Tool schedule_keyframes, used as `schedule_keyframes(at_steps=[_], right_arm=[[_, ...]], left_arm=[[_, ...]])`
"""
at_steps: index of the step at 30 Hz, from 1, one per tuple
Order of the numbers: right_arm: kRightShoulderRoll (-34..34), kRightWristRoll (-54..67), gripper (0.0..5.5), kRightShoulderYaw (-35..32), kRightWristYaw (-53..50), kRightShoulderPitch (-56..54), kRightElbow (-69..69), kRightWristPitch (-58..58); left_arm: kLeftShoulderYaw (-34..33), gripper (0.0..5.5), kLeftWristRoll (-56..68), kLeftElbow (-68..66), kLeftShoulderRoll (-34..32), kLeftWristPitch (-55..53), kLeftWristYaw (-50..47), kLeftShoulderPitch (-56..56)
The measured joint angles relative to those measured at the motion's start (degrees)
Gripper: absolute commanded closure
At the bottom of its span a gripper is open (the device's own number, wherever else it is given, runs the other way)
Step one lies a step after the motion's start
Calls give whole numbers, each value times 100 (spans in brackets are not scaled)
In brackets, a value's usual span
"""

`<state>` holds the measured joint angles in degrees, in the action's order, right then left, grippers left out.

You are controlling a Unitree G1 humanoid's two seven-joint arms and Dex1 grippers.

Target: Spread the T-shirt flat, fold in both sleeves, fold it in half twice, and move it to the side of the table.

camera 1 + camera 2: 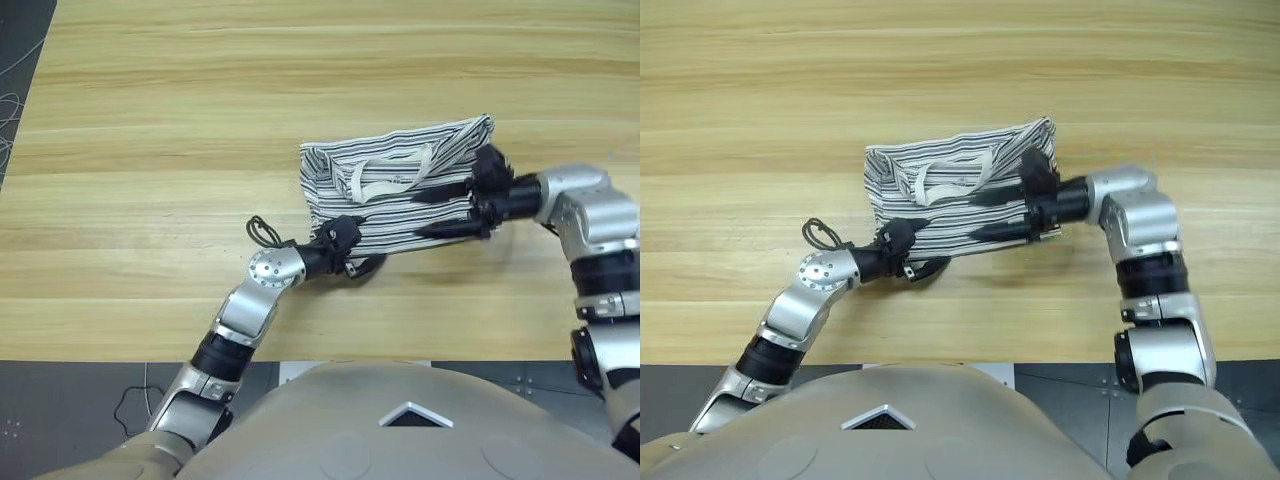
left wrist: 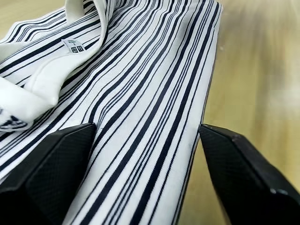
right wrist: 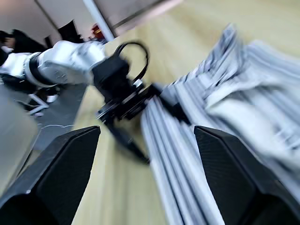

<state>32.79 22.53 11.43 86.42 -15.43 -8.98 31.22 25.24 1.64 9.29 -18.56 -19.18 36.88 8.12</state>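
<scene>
You are holding your left gripper [image 2: 147,131] released, straddling the near edge of the folded striped shirt [image 1: 390,170] on the table [image 1: 150,120], and your right gripper [image 1: 415,214] spread open over its right half.

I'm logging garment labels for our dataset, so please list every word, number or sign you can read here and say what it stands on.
The neck label inside the collar of the striped T-shirt: small dark print, too small to read.
The collar band, in the left wrist view: a bit of dark print, cut off at the picture's edge, unreadable.
Nothing else carries legible writing.
</scene>
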Motion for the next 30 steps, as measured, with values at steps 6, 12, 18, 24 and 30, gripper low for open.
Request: schedule_keyframes(at_steps=[6, 12, 18, 24, 30], right_arm=[[51, -230, 179, 128, -1460, 1290, 1050, 444], [-464, -253, 179, 238, -2608, 1141, 1410, 969], [-631, 20, 179, 335, -2790, 916, 1680, 1453], [253, -129, 179, 558, -1905, 609, 1333, 949], [554, -783, 179, 899, -1648, 346, 337, -475]], left_arm=[[-10, 140, 5, 418, -8, -127, -259, 431], [30, 140, -1, 496, -13, -171, -347, 489], [90, 140, -8, 508, -22, -171, -393, 489], [112, 140, -7, 507, -22, -171, -424, 484], [112, 140, -3, 500, -28, -171, -427, 474]])
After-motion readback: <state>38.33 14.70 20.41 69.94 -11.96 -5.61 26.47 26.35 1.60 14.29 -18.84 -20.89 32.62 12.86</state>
